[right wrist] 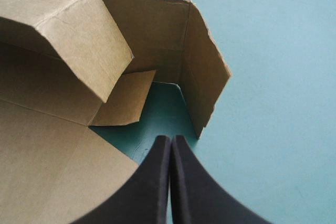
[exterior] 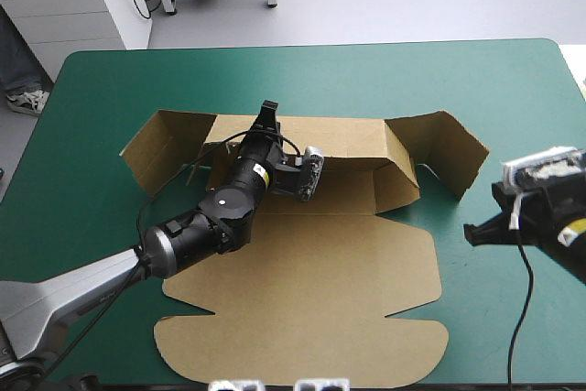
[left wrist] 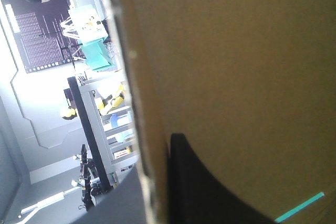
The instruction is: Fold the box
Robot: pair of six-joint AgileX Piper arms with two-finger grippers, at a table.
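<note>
Box folding at the wall-raising stage, read from the robot's left to its right. The brown box (exterior: 302, 244) is lying near the middle of the teal-green bench (exterior: 82, 190), its lid panel (exterior: 302, 327) spreading flat toward the near edge while the far wall (exterior: 352, 139) is standing along the far side. At the left end, the left end flap (exterior: 156, 148) is angling up and outward, not yet tucked. The left arm (exterior: 215, 212) is reaching across the flat board to the far wall's top edge. In the left wrist view the board's edge is running up from the gripper, with one black finger (left wrist: 210, 187) lying against the brown face, so the left jaws are judged to be clenched on the wall. At the right end, the right end flap (right wrist: 205, 72) is likewise standing, bent at its crease, with a small tab (right wrist: 123, 100) showing low beside it. The right arm (exterior: 558, 222) is hovering just off the box's right side, the right jaws pressed together into one point, grasping nothing and aiming toward that flap. The step in hand appears to be the steadying of the far wall. The next move probably calls for the right jaws to be nudging the right end flap inward, square to the wall, while the left grip is holding the wall upright.
</note>
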